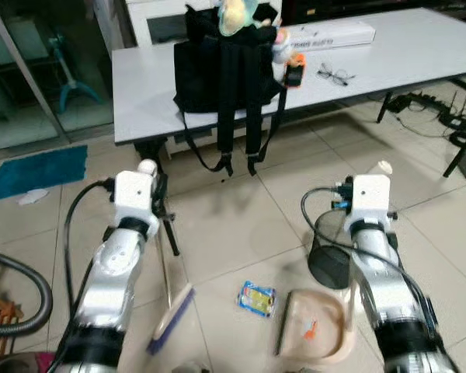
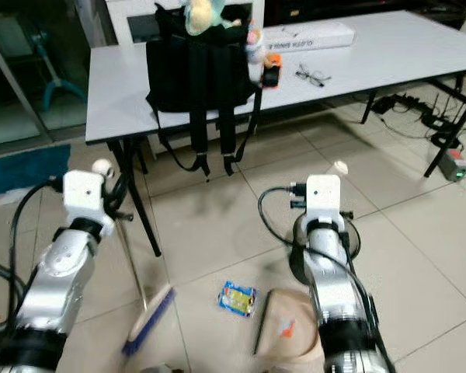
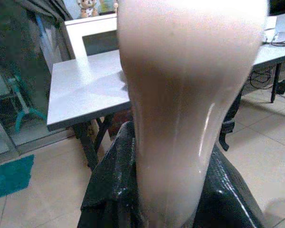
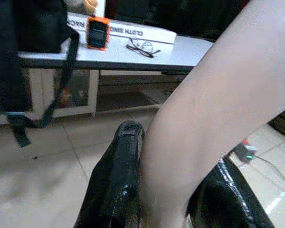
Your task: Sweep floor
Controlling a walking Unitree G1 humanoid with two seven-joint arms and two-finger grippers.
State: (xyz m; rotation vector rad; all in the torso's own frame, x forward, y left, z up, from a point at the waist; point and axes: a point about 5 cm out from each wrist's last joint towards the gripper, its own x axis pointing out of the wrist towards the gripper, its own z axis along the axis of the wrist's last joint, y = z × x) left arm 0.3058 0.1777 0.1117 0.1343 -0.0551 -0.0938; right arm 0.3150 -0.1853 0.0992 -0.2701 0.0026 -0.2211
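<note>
Grey table (image 1: 140,85); white box (image 4: 133,32) (lettering "CLOTH SING…")

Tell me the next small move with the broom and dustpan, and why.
Probably drag the broom head sideways toward the dustpan, pushing the snack wrapper in. The wrapper lies on the tiles between them, near the pan's open edge, and an orange scrap already sits inside. The left gripper holds the broom handle, the right gripper the dustpan handle.

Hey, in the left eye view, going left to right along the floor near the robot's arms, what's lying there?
Teal mat → broom head → blue-and-yellow wrapper → beige dustpan, holding a small orange scrap.
</note>
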